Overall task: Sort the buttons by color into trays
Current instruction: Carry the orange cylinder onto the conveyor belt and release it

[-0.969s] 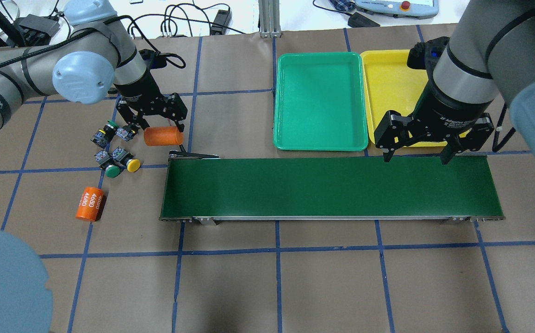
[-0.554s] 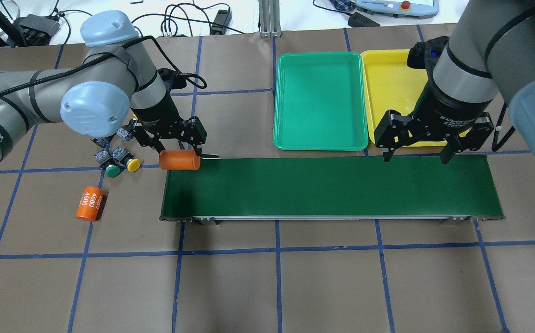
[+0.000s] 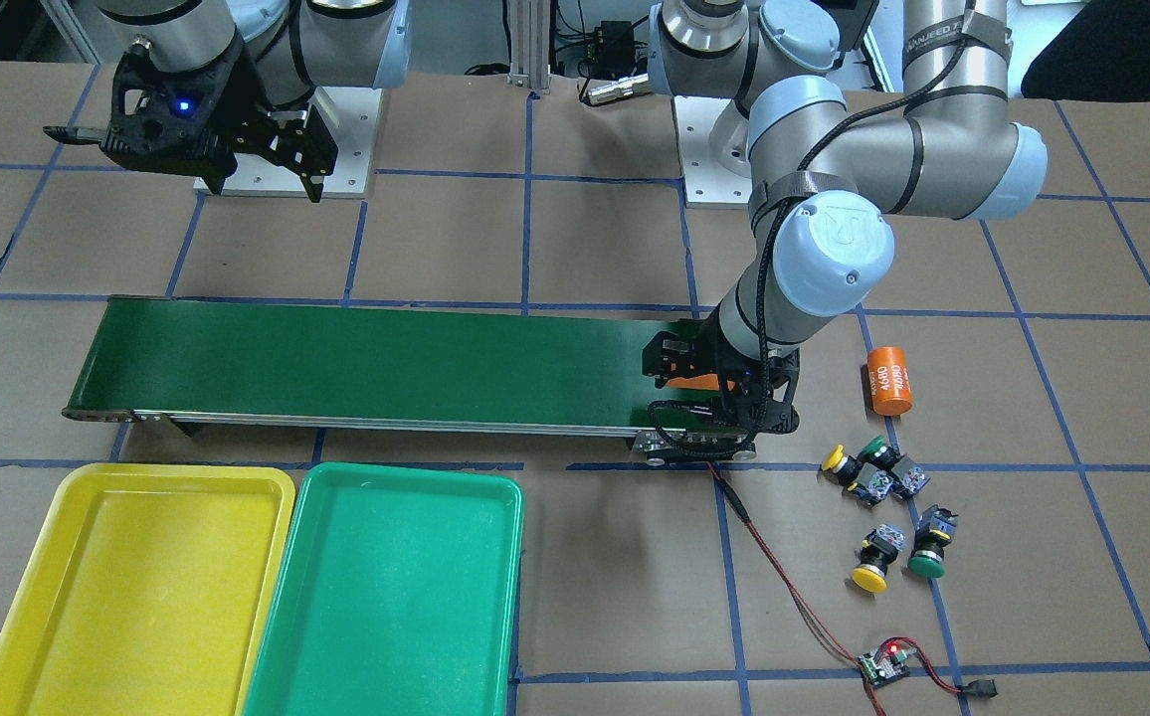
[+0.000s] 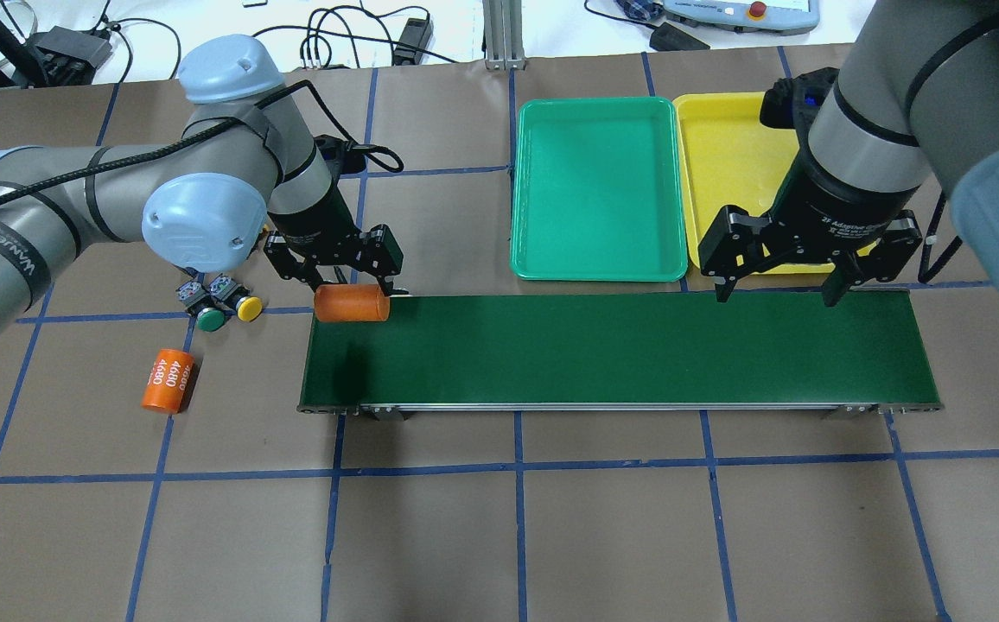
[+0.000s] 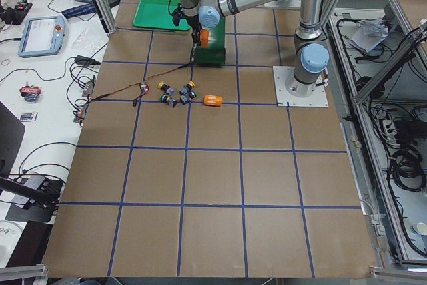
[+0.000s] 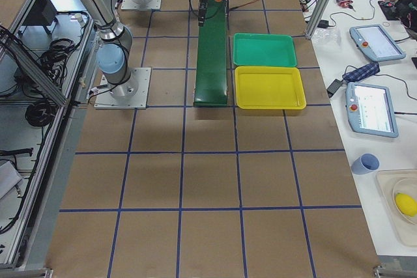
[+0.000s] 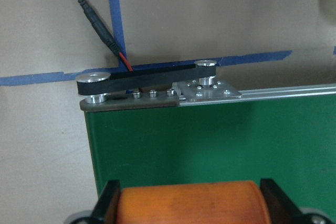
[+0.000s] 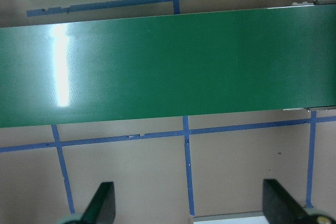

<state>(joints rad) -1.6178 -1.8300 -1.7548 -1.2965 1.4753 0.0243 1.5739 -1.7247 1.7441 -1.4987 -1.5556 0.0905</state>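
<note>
Several buttons lie in a cluster on the brown paper beside the conveyor's end; the front-facing view shows a yellow-capped button (image 3: 870, 575), a green-capped button (image 3: 927, 565) and another pair (image 3: 873, 467). In the overhead view only a green cap (image 4: 210, 320) and a yellow cap (image 4: 249, 307) show beside the left arm. My left gripper (image 4: 349, 292) is shut on an orange cylinder (image 4: 351, 306), held lying sideways over the belt's left end (image 7: 191, 198). Both the green tray (image 4: 599, 190) and the yellow tray (image 4: 720, 164) hold nothing. My right gripper (image 4: 778, 289) hangs open over the belt's far right edge.
The long dark-green conveyor belt (image 4: 620, 350) runs across the middle of the table. A second orange cylinder marked 4680 (image 4: 168, 381) lies near the buttons. A red cable (image 3: 764, 557) leads from the conveyor's end to a small circuit board (image 3: 883, 664).
My left gripper has carried the orange cylinder to the right and nearer, from beside the buttons to over the belt's left end. The right arm has not moved.
</note>
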